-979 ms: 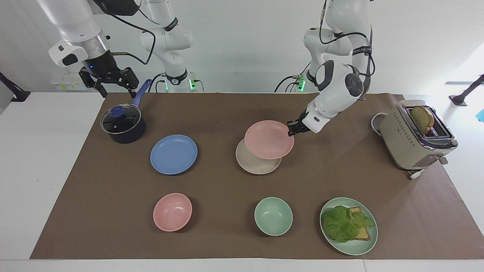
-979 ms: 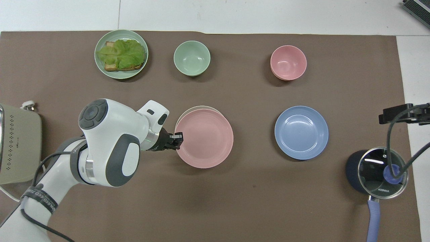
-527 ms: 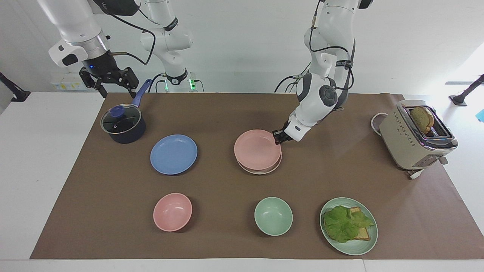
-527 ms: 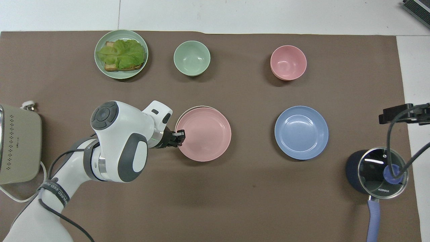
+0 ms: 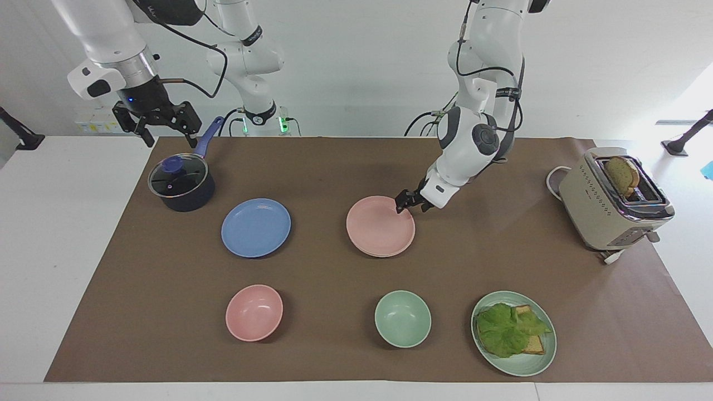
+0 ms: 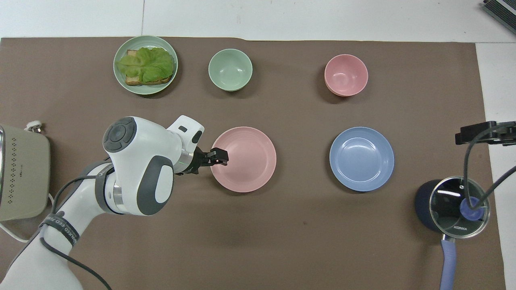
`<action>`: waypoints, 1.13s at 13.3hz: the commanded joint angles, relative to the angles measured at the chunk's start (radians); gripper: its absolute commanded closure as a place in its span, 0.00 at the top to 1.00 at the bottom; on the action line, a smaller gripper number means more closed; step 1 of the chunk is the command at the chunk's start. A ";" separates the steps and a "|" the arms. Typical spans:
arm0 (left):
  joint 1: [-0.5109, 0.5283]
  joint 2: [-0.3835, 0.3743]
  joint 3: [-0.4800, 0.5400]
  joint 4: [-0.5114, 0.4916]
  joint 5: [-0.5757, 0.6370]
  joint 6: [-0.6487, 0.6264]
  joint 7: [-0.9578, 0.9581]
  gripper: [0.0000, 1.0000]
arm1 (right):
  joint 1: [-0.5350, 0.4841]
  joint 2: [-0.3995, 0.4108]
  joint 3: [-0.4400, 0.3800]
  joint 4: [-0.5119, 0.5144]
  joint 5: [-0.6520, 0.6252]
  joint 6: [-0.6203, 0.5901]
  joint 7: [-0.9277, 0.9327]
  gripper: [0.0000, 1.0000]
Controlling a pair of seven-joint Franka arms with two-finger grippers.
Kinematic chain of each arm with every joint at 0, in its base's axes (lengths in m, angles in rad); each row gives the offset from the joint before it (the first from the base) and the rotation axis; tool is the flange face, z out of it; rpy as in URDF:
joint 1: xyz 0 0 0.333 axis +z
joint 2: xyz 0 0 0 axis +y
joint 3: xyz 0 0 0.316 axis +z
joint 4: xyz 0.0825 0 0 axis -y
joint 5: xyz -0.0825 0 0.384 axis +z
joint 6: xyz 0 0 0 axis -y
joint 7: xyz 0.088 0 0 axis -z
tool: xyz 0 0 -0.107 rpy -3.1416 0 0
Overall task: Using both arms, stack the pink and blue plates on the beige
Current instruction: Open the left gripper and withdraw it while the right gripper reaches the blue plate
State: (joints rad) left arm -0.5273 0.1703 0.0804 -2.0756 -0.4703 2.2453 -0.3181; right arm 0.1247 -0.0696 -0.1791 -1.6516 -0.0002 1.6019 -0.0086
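Observation:
The pink plate (image 5: 380,225) (image 6: 243,159) lies flat on the beige plate, which it covers almost wholly. My left gripper (image 5: 411,207) (image 6: 217,158) is open at the pink plate's rim, on the edge toward the left arm's end of the table, and grips nothing. The blue plate (image 5: 256,227) (image 6: 361,158) rests alone on the brown mat beside the stack, toward the right arm's end. My right gripper (image 5: 159,125) (image 6: 475,135) hangs open and empty over the table's edge by the pot, and that arm waits.
A dark pot with a glass lid (image 5: 181,184) (image 6: 451,205) stands beside the blue plate, nearer to the robots. A pink bowl (image 5: 254,312), a green bowl (image 5: 402,318) and a green plate (image 5: 518,365) with lettuce and bread line the edge farthest from the robots. A toaster (image 5: 613,200) stands at the left arm's end.
The left gripper lowered the pink plate onto the beige plate, then let go and opened. The plate now sits centred on the beige one. The right gripper shifted only slightly.

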 commanded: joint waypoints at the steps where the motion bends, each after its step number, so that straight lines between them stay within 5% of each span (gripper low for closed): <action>1: 0.082 -0.018 0.012 0.098 0.120 -0.145 0.004 1.00 | -0.016 -0.022 0.007 -0.078 0.000 0.045 -0.062 1.00; 10: 0.358 -0.047 0.016 0.503 0.419 -0.616 0.217 1.00 | -0.011 0.056 0.009 -0.448 0.058 0.510 -0.113 1.00; 15: 0.386 -0.130 0.024 0.519 0.440 -0.661 0.267 1.00 | -0.020 0.174 0.009 -0.526 0.152 0.717 -0.206 1.00</action>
State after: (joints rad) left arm -0.1466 0.0641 0.1111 -1.5566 -0.0534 1.6117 -0.0660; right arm 0.1218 0.0811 -0.1789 -2.1433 0.0920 2.2549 -0.1455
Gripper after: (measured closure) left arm 0.000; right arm 0.000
